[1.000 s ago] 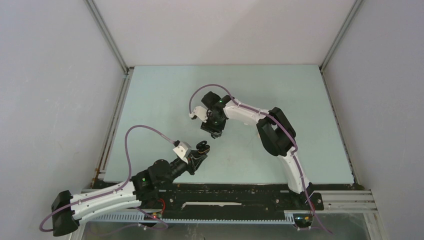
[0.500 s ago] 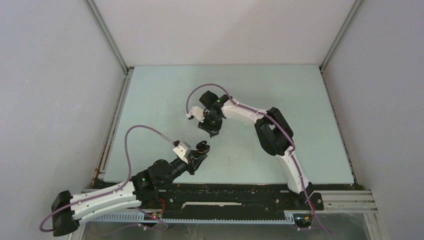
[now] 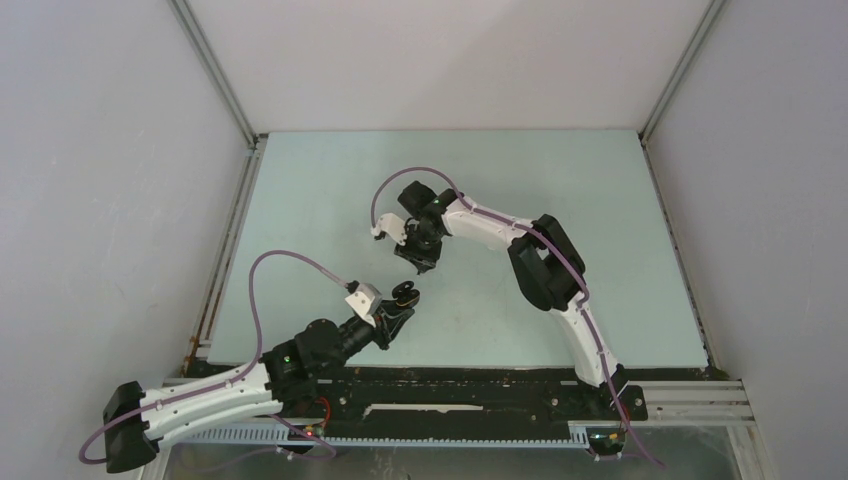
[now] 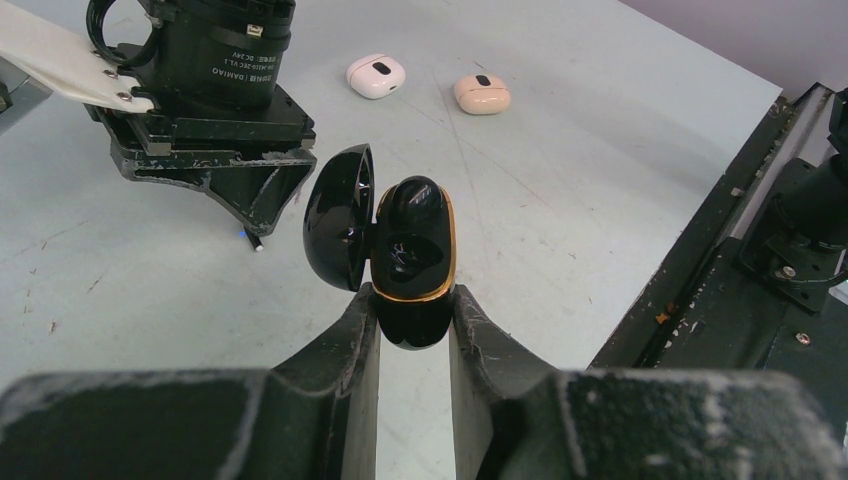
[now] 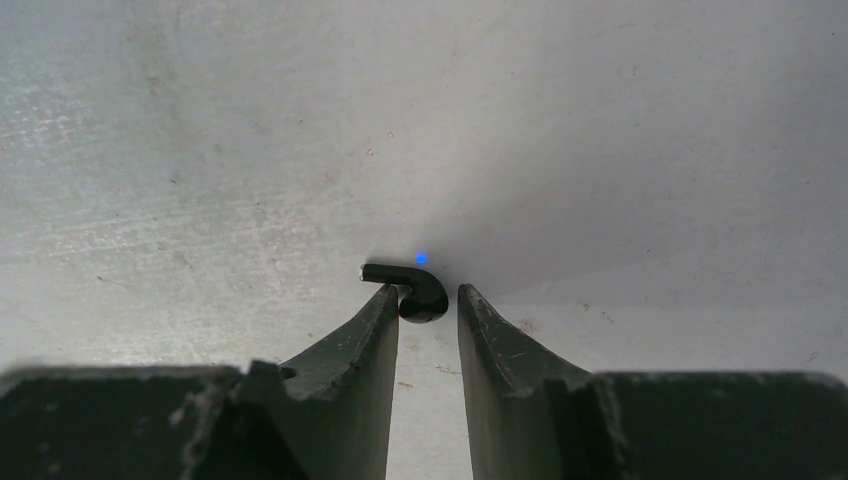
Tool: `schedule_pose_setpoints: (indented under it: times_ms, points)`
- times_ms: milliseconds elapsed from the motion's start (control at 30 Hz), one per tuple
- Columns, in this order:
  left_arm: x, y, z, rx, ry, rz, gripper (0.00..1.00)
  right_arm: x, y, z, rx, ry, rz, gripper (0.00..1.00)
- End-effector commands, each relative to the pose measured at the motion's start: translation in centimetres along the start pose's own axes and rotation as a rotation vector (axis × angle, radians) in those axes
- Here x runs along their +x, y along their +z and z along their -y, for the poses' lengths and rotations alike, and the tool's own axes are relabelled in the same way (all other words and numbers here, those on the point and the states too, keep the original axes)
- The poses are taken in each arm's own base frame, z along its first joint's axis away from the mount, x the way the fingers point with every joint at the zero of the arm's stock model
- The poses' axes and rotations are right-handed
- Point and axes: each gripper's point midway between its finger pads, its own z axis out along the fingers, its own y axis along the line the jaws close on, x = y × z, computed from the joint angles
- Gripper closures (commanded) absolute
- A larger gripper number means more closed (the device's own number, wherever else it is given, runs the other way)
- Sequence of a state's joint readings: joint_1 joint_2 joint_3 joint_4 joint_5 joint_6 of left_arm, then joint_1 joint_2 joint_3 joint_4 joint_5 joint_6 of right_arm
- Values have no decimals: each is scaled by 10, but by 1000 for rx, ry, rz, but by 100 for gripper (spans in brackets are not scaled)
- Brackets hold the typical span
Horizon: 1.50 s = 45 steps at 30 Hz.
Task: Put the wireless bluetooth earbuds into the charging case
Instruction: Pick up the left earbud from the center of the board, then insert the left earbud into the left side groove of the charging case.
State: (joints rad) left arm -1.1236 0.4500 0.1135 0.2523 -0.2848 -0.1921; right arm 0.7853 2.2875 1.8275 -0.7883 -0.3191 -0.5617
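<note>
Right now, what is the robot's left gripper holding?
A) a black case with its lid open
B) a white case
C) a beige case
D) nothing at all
A: in the left wrist view the left gripper pinches the black case between its two fingers, and the lid stands swung open to one side.
</note>
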Motion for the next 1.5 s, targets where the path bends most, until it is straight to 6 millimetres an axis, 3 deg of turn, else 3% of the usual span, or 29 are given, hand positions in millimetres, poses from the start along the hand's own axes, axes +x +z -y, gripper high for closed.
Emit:
schedule_pose_setpoints:
  times_ms: [0,200,367,500,667,733,900,1000,1300,1367,1467]
  points:
    - [-21,2,4,7,-10,62,100,25,27,-19,-90,20,-80,69]
    - [-20,1,4,9,-12,61,100,29,25,-17,-71,30,-97,73]
    - [-22,2,4,9,-11,65,100,32,24,-18,-68,38,-106,91]
    - [-21,2,4,5,-13,66,100,28,10,-18,-42,43,-97,98]
    - [-18,3,-2,-26,-19,71,100,16,-29,-15,18,70,-45,100]
    - [-17,3,-13,-91,-30,76,100,15,-48,-16,51,76,-30,100]
    - [-17,2,-40,-246,-70,114,100,20,-100,-22,144,85,28,100]
    - [-14,7,-44,-283,-85,105,100,23,-124,-20,229,86,71,100]
    - [-2,47,-23,-249,-256,-81,100,9,-203,-21,538,-24,251,100]
    - [-3,56,-16,-210,-290,-91,100,6,-223,-29,587,-60,306,100]
    - [-17,69,-1,-119,-316,-55,100,6,-235,-46,606,-142,369,100]
